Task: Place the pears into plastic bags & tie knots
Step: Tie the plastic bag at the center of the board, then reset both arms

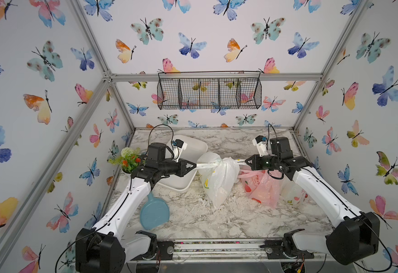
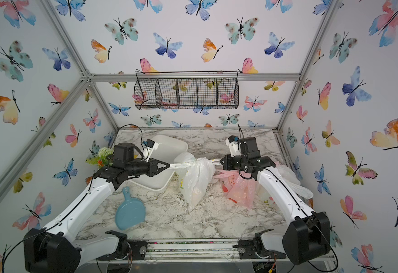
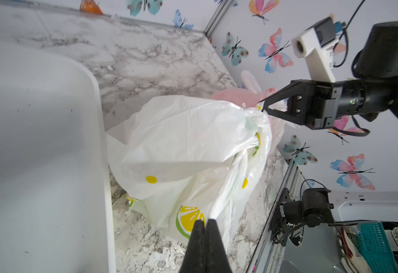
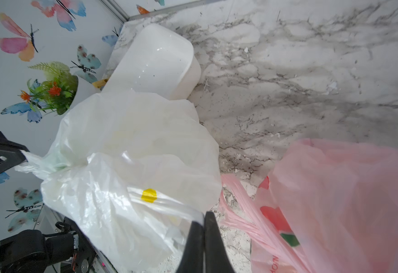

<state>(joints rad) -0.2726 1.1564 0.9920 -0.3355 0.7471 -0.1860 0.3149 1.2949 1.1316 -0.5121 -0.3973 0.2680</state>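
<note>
We read the surface (image 1: 193, 219) as a clock with the back wall at twelve. The lemon bag (image 1: 219, 182) stands bulging near the middle, its neck bunched at the top. The pears (image 1: 221, 192) show only as dim pale lumps through the film low in this bag.

The left pincer (image 1: 194, 165) sits at the bag's nine o'clock. Its jaws are pressed together on a handle (image 1: 205, 165) that runs taut and level from the neck. The right pincer (image 1: 246, 162) sits at the bag's three o'clock, also pressed together, pinching the opposite handle (image 1: 240, 161). In each wrist view the black fingertips (image 3: 196, 238) meet with white film caught between them. Whether a knot is drawn tight at the neck, we cannot tell.

The pink bag (image 1: 261, 191) slumps just beside the lemon bag at its four o'clock, under the right arm. Farther out the same way, the bunny bag (image 1: 292, 195) is half hidden behind that arm.

The white tray (image 1: 193, 144) lies at ten o'clock, just beside the lemon bag. The potted flowers (image 1: 129, 160) stand at the nine o'clock edge. A blue paddle-shaped board (image 1: 154, 212) lies at seven o'clock.
</note>
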